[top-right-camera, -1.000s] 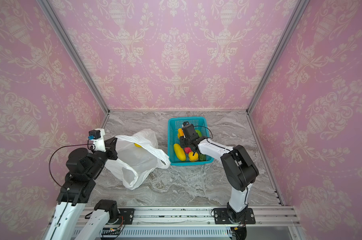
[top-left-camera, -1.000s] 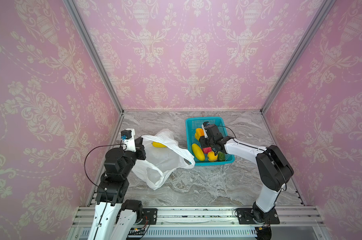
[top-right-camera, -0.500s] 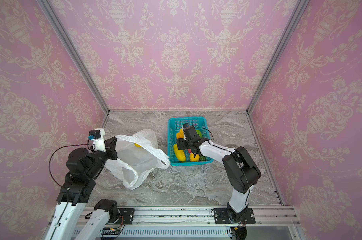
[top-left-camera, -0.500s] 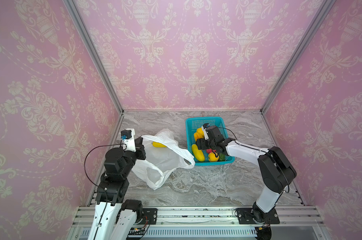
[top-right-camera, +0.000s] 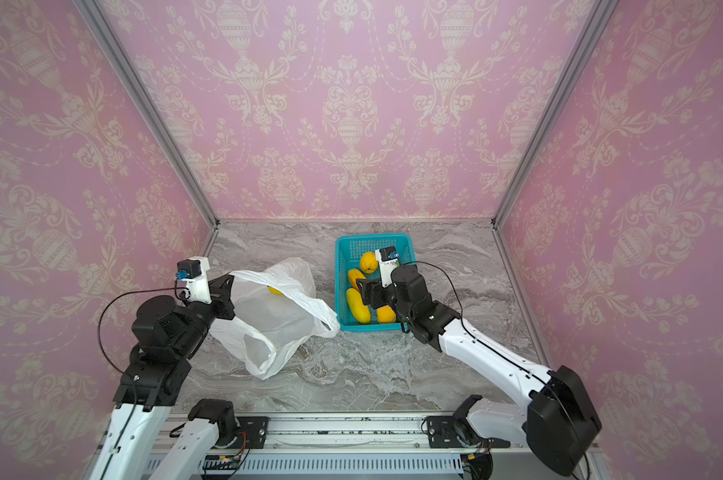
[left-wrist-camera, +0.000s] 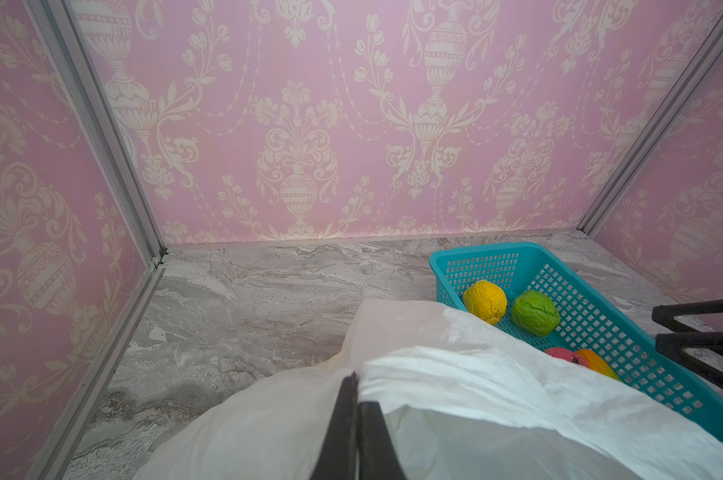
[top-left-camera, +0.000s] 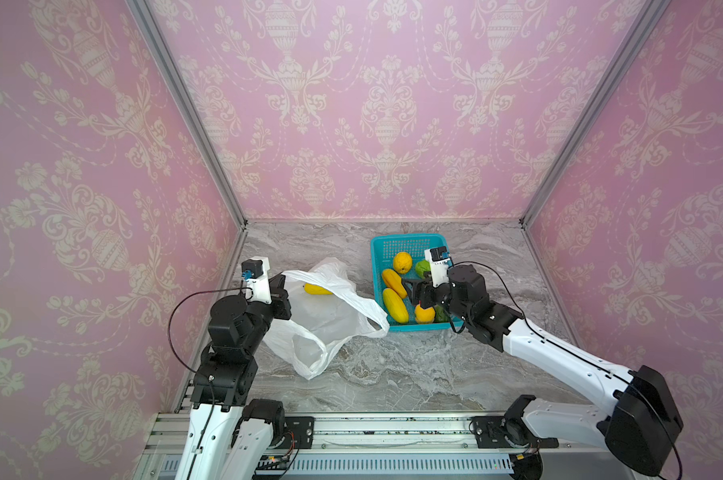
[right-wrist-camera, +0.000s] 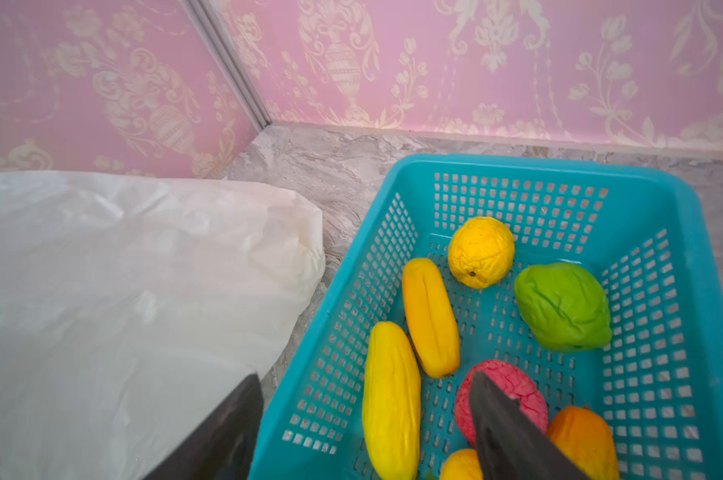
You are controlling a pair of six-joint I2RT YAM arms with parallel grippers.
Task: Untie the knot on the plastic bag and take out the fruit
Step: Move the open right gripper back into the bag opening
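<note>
The white plastic bag lies open on the marble. Its handle loops hang loose, and the knot is out of view. My left gripper is shut on the bag's rim at its left side and holds it up. One yellow fruit shows inside the bag. My right gripper hangs open and empty over the near-left part of the teal basket. Below it lie a yellow oblong fruit and a pink fruit.
The basket also holds an orange-yellow oblong, a round yellow fruit, a green one and an orange one. The bag touches the basket's left side. Pink walls close in the left, back and right.
My right gripper's jaws have opened wider, and the arm has drawn back toward the basket's near end. The left gripper and the bag have not moved.
</note>
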